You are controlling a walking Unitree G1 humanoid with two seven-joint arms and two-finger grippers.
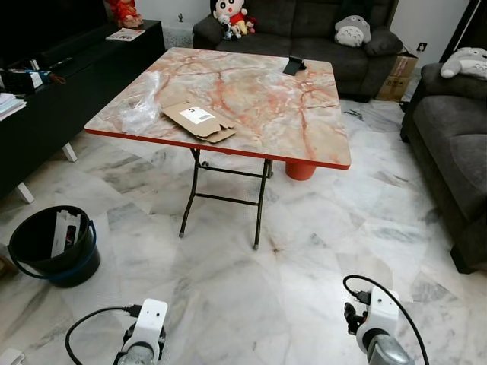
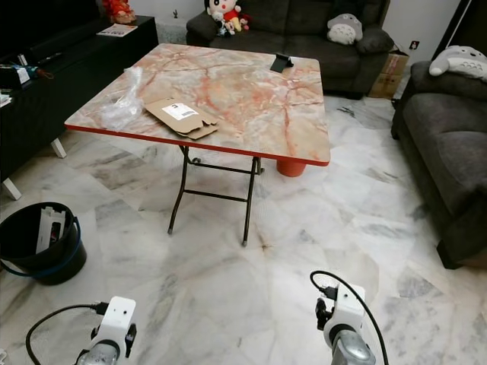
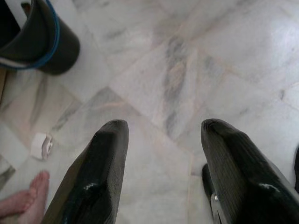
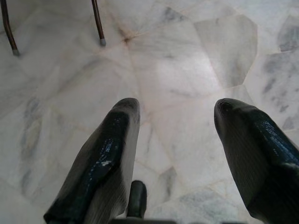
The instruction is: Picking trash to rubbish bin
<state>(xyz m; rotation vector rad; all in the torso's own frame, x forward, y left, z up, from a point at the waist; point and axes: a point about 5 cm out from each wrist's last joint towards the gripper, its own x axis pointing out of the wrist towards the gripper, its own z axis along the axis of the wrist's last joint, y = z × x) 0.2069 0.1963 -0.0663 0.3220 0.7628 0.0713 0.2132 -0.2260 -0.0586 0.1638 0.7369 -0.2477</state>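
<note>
A flattened brown cardboard box [image 1: 198, 121] with a white label lies on the marble-patterned folding table [image 1: 289, 122], near its front left edge. A crumpled clear plastic bag [image 2: 124, 104] rests beside it at the table's left side. A black rubbish bin [image 1: 53, 245] with a blue handle stands on the floor at the left, with white packaging inside. Both arms hang low over the marble floor. My left gripper [image 3: 161, 140] is open above bare tiles, the bin [image 3: 37, 35] a little beyond it. My right gripper [image 4: 175, 121] is open too, pointing at the floor near the table legs [image 4: 98, 23].
A small dark object [image 1: 294, 66] lies at the table's far edge. An orange stool [image 1: 300, 169] stands under the table. Dark sofas [image 1: 449, 144] line the back and right, a black TV cabinet [image 1: 53, 99] the left. A person's bare foot [image 3: 25, 200] and a small white item [image 3: 41, 145] are near the left gripper.
</note>
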